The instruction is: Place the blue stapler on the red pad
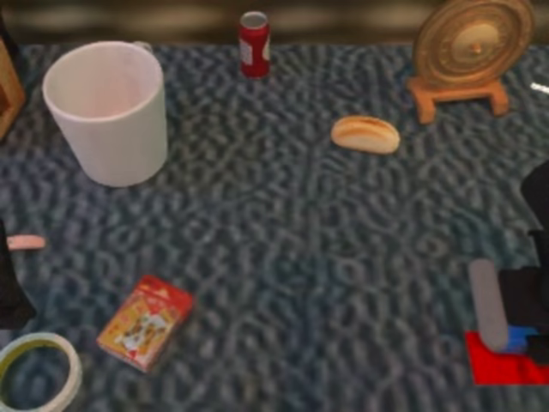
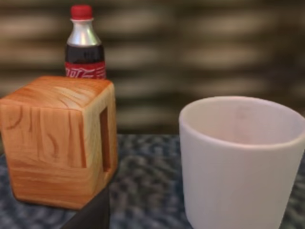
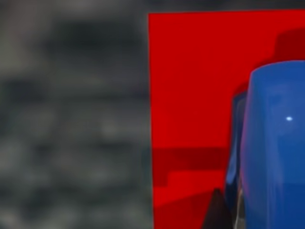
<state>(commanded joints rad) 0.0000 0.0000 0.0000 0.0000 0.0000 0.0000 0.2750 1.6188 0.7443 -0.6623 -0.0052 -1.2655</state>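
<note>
The blue stapler (image 1: 517,336) is at the table's front right, lying left to right. It is over the far-left part of the red pad (image 1: 502,365), and my right gripper (image 1: 525,311) is shut on it from above. In the right wrist view the stapler (image 3: 274,148) fills one side over the pad (image 3: 190,86) and casts a shadow on it. One dark fingertip (image 3: 217,212) lies against its side. I cannot tell whether the stapler touches the pad.
My left arm (image 1: 9,292) is parked at the left edge, with one finger (image 2: 93,214) showing. Also here are a white cup (image 1: 107,112), red can (image 1: 254,43), bread roll (image 1: 365,135), wooden disc stand (image 1: 470,56), red card box (image 1: 144,322), tape roll (image 1: 36,373), wood block (image 2: 57,138) and cola bottle (image 2: 85,47).
</note>
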